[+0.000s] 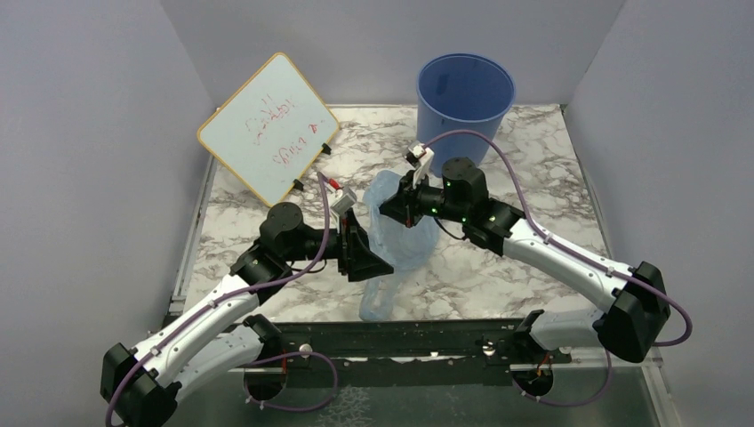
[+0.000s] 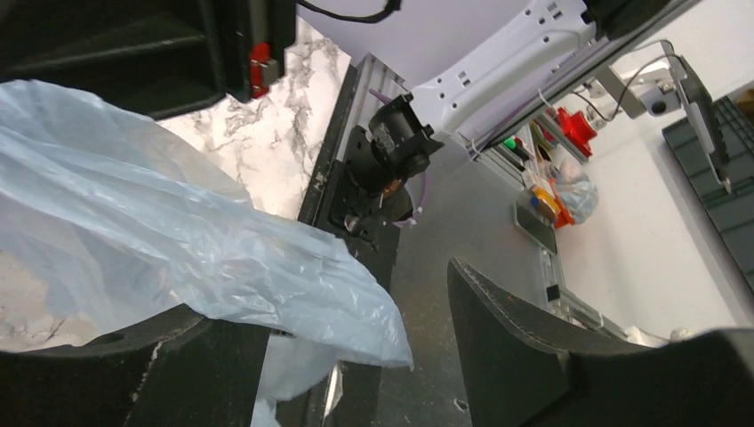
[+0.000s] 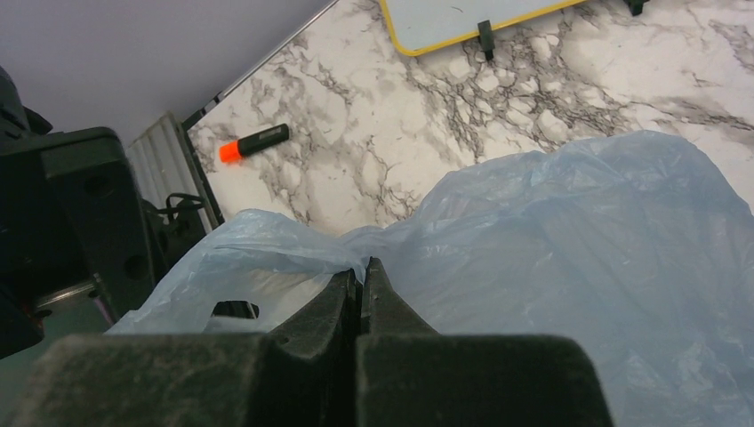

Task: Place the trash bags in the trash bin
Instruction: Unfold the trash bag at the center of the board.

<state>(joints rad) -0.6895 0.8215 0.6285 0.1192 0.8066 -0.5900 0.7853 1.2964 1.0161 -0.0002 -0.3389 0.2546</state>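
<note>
The thin blue trash bag (image 1: 405, 238) is near the middle of the marble table (image 1: 542, 151), a bit toward the near edge. It is not in the bin yet. The right gripper (image 3: 360, 283) has its two fingers pressed tight together on a fold at the top of the bag. That pinch lifts the bag up, and the bottom of it droops down toward the near edge.

The left gripper (image 1: 363, 253) is just beside the bag, on its left. Its fingers are wide apart. In its own camera a loose bit of bag lies over one finger (image 2: 133, 374), but the other finger is well apart from it, so I would say it grips nothing.

The blue trash bin (image 1: 458, 120) stands upright at the far edge of the table, right of the middle, with its mouth open at the top. A whiteboard (image 1: 267, 124) with red writing leans near the far left corner, and a marker (image 3: 253, 142) with an orange cap lies flat on the table, apart from the bag.

So the step in hand looks like a regrip from hand to hand: the bag is picked up but not dropped in. I think the next move needs the left gripper to close on the bag and the right one to let go, before any carry to the bin. The bag is floppy, so its hanging end could catch on the rim.
</note>
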